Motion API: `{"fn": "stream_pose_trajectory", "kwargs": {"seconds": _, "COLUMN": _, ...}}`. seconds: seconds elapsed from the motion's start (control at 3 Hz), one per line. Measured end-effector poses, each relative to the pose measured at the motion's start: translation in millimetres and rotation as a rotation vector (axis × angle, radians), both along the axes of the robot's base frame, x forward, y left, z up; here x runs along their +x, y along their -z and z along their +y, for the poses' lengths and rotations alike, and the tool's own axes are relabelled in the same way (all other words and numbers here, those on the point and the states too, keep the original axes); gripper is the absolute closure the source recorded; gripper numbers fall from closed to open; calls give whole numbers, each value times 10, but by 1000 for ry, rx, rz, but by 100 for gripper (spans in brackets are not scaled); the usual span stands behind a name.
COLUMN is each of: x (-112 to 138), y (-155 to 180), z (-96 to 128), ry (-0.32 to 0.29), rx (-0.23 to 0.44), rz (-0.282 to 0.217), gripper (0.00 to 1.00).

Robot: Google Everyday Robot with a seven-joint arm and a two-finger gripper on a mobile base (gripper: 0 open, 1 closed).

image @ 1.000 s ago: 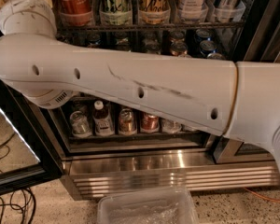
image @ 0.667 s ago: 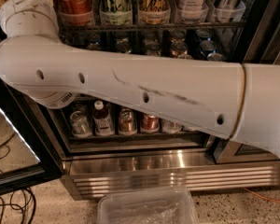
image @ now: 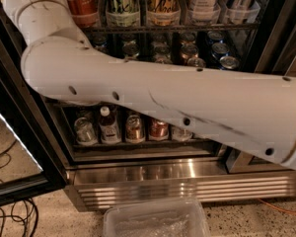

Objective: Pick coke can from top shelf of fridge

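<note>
At top shelf [image: 177,27] of fridge [image: 187,181] | coke can [image: 84,4] far left, arm [image: 187,107] beside | claw off-frame above, grip cannot tell | advise: level approach, grasp mid-can, spare neighbouring can [image: 122,4]

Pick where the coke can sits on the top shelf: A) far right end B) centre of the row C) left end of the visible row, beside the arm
C: the coke can stands left of the green can on the top shelf, right beside the arm; the gripper is out of view, past where the arm leaves the top-left.
</note>
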State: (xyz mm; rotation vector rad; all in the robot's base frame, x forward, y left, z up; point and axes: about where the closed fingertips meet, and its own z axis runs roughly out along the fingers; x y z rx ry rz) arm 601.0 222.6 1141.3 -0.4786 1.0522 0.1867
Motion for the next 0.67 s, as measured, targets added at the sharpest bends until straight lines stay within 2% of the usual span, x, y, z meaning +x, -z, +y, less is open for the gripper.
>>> {"fn": "stream_pose_trajectory", "kwargs": {"seconds": 0.33, "x": -150, "y": -136, "z": -142, "ry": -104, "rx": 2, "rz": -4, "gripper": 100}}
{"fn": "stream_pose_trajectory", "kwargs": {"seconds": 0.67, "x": -272, "y": -82, "z": -252, "ry": -219, "rx": -17, "rz": 39, "gripper": 100}}
